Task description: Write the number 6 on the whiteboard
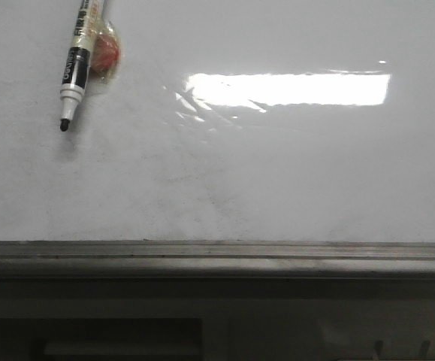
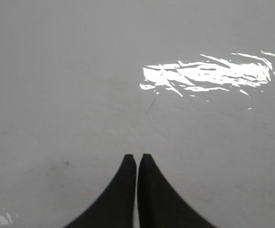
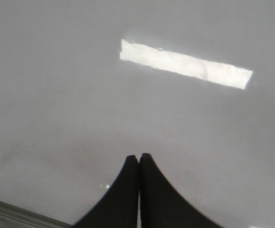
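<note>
The whiteboard (image 1: 277,173) fills the front view, glossy white with a bright rectangular glare and faint grey smudges. No drawn number 6 shows on it. A black-and-white marker (image 1: 76,68) with its black tip uncapped lies at the far left of the board, beside a small red object (image 1: 104,53) in clear wrap. No gripper shows in the front view. My left gripper (image 2: 137,156) is shut and empty over bare board (image 2: 56,95). My right gripper (image 3: 138,156) is shut and empty over bare board (image 3: 56,95).
A grey metal rail (image 1: 217,256) runs along the board's near edge, with a dark frame below it. The rail's corner also shows in the right wrist view (image 3: 9,213). A short thin dark scratch (image 2: 150,106) marks the board in the left wrist view.
</note>
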